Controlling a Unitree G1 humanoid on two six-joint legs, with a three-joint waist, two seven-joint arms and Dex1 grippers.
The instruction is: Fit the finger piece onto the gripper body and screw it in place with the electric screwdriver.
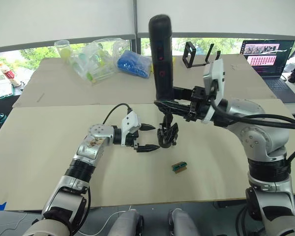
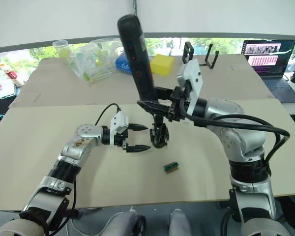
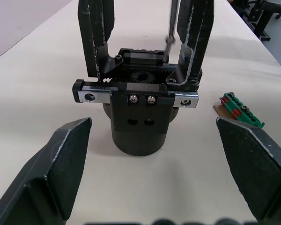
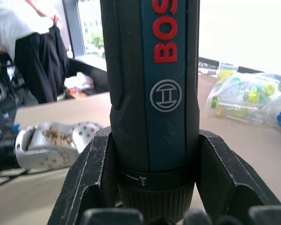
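The right gripper (image 1: pixel 173 104) is clamped on the electric screwdriver (image 1: pixel 161 54), held upright with its bit pointing straight down into the gripper body (image 1: pixel 168 133) on the table (image 1: pixel 49 147). The left gripper (image 1: pixel 148 137) waits just beside that body, fingers spread, gripping nothing.
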